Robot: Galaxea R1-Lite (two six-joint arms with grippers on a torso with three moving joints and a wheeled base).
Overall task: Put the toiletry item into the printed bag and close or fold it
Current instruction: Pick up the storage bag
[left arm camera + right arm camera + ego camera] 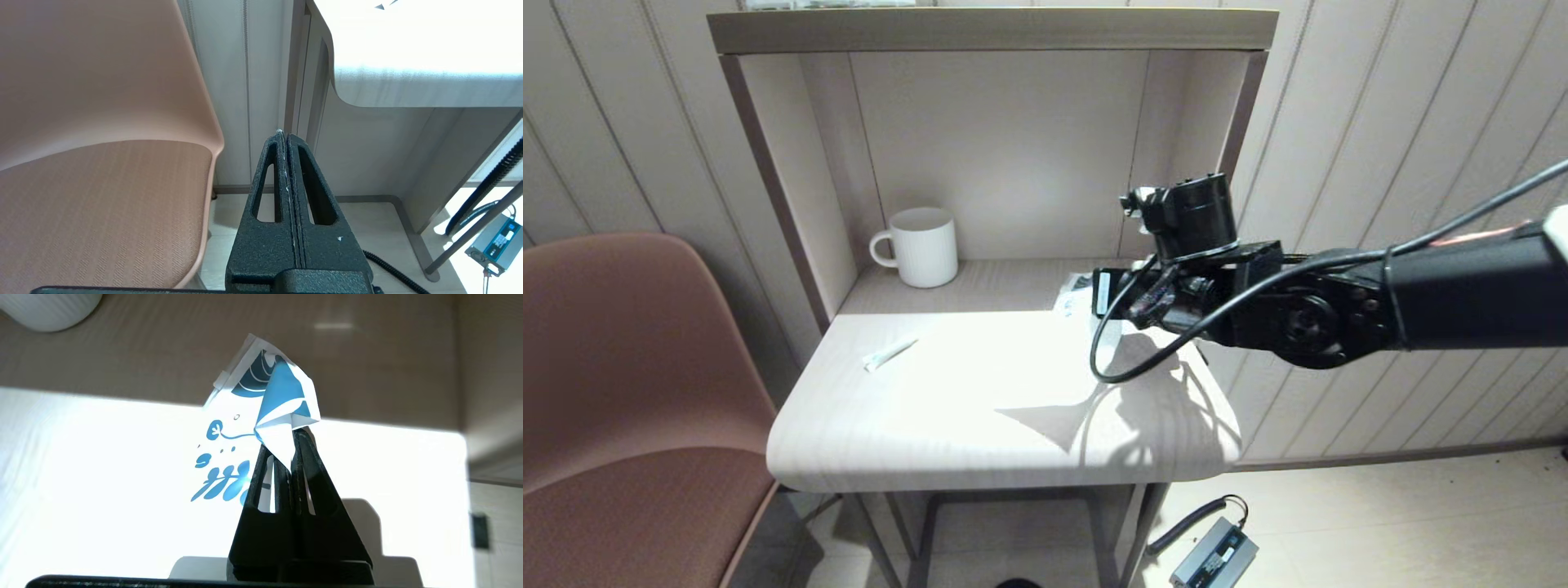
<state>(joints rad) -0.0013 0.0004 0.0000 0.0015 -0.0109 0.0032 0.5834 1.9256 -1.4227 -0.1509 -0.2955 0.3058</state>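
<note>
Clamped jaws of the right gripper (291, 455) pinch a crumpled corner of the flat translucent white plastic bag with blue floral prints (261, 416), lifting it off the pale wooden desk (980, 425), probably to open its mouth. The slim white toiletry tube (889, 353) lies well apart on the desk's left side. A white ribbed mug (921, 247) stands behind. The left gripper (287, 163), pressed closed and empty, is parked beside the brown chair (102, 196).
</note>
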